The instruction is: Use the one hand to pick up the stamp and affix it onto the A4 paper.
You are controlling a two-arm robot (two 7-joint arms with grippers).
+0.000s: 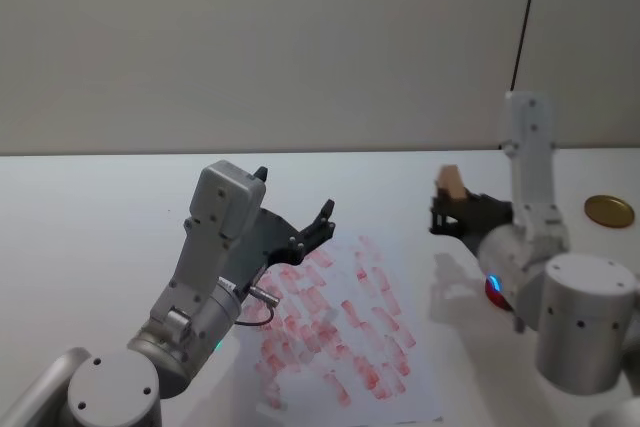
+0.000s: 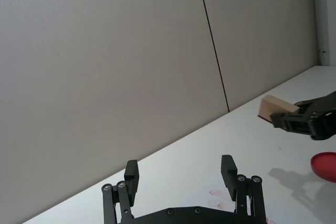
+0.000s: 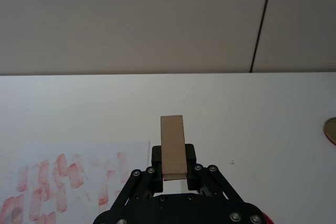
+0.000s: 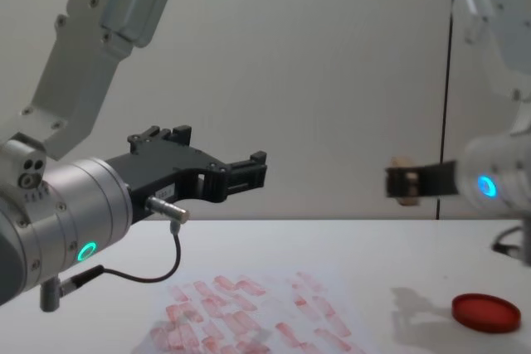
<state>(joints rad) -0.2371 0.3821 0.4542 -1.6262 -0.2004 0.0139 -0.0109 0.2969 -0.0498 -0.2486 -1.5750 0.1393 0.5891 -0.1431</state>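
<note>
While clamped upright in the right gripper (image 3: pixel 173 169) fingers, the stamp (image 3: pixel 172 144) hangs above the bench (image 1: pixel 100 207), right of the A4 paper (image 1: pixel 345 347) | left gripper (image 2: pixel 181 176) over paper, fingers spread, empty | red ink pad (image 4: pixel 485 311) right of paper.

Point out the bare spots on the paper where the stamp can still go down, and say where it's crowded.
The A4 paper is crowded with red prints across its middle and left. Bare strips remain along its right edge and near corner, toward the right gripper holding the stamp. The left gripper hangs open over the sheet's far left corner.
</note>
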